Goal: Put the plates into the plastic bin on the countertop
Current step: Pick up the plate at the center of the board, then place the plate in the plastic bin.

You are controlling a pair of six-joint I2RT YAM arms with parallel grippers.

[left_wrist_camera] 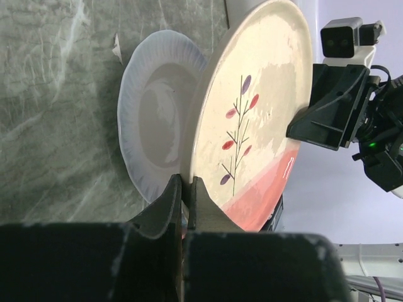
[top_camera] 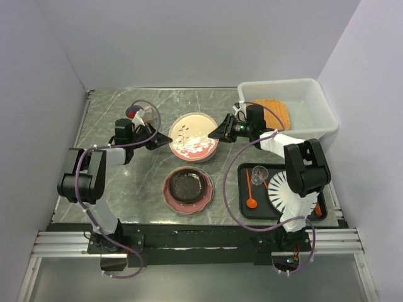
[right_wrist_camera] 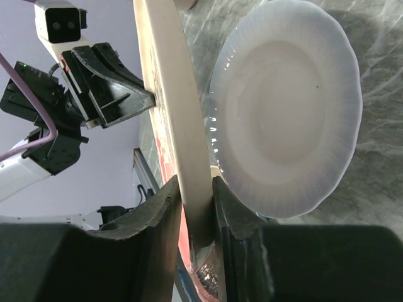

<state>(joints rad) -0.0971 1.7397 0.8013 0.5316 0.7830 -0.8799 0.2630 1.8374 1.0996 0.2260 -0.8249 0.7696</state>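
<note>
The pink-and-cream floral plate (top_camera: 194, 136) is held from both sides over the countertop (top_camera: 113, 107). My left gripper (top_camera: 165, 143) is shut on its left rim and my right gripper (top_camera: 218, 133) is shut on its right rim. In the left wrist view my fingers (left_wrist_camera: 171, 192) pinch the edge of the floral plate (left_wrist_camera: 258, 107), with a plain white plate (left_wrist_camera: 157, 119) lying below it. The right wrist view shows the cream rim (right_wrist_camera: 170, 94) between my jaws and the white plate (right_wrist_camera: 289, 107) underneath. The plastic bin (top_camera: 317, 100) at the back right holds an orange-brown wooden board.
A black speckled plate (top_camera: 187, 184) sits on a pink one (top_camera: 169, 194) in front of the floral plate. A black tray (top_camera: 244, 201) at the right front carries a striped plate (top_camera: 280, 189), a glass (top_camera: 258, 174) and an orange spoon (top_camera: 251, 200). A small glass (top_camera: 143, 115) stands at the back left.
</note>
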